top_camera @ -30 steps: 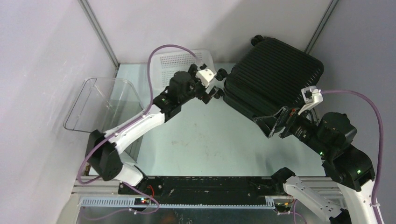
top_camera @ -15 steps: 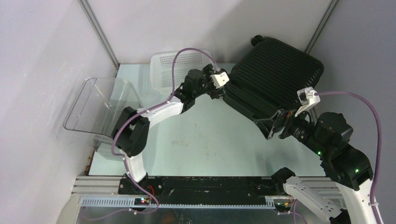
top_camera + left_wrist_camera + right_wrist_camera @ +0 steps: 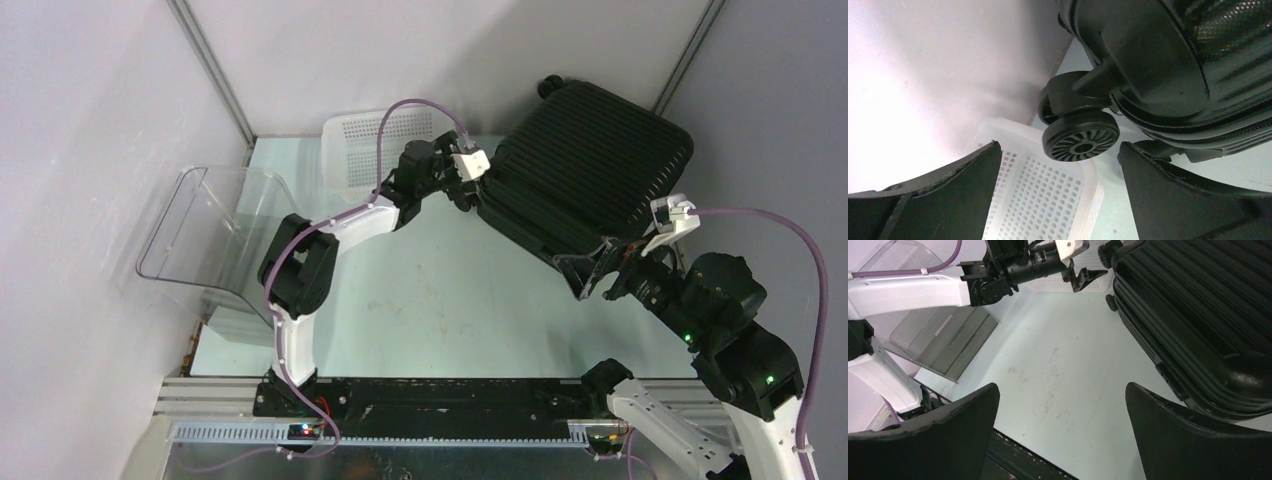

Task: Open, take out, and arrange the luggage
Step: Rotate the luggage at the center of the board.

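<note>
Left fingers (image 3: pixel 948 200) and right fingers (image 3: pixel 938 435) wide, empty; wheel (image 3: pixel 1081 136) between the left pair may spin, letting luggage (image 3: pixel 590 165) slip.

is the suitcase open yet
No, the luggage is shut in the top view, its ribbed shell closed all round with no lining showing.

My pale table (image 3: pixel 430 290), scuffed in the middle
The luggage (image 3: pixel 585 165) is resting closed at its far right, a white perforated basket (image 3: pixel 350 145) is sitting along the far edge, and a clear bin (image 3: pixel 215 235) is standing at the left
</note>
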Controlling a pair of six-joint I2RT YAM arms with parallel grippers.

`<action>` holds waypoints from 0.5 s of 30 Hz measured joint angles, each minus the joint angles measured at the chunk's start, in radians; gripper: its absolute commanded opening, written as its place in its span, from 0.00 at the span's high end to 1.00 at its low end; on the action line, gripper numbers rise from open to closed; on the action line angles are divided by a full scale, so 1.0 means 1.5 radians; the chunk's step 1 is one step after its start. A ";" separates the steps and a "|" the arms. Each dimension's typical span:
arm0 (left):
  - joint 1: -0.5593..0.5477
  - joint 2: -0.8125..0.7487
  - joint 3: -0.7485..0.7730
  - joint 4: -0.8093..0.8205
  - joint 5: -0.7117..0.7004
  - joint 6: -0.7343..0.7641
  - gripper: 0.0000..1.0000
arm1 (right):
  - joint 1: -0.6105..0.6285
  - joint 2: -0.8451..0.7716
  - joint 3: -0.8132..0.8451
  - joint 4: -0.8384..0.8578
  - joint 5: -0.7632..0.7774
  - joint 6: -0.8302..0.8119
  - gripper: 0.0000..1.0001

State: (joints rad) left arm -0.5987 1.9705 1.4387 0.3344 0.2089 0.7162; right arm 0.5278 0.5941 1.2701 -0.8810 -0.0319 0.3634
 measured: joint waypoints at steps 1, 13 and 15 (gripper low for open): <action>0.000 0.005 0.001 -0.001 0.003 0.003 0.06 | 0.000 -0.001 0.000 0.001 0.007 -0.001 0.00; -0.006 0.047 0.031 0.000 0.009 0.004 0.32 | -0.001 -0.004 -0.009 0.001 0.025 -0.001 0.00; -0.007 0.047 0.032 -0.001 0.008 0.000 0.43 | -0.001 -0.005 -0.017 0.001 0.025 0.008 0.01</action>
State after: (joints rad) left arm -0.6094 2.0407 1.4868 0.3325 0.2214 0.7166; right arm 0.5266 0.5861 1.2453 -0.8803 0.0059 0.3752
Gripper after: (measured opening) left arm 0.699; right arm 0.994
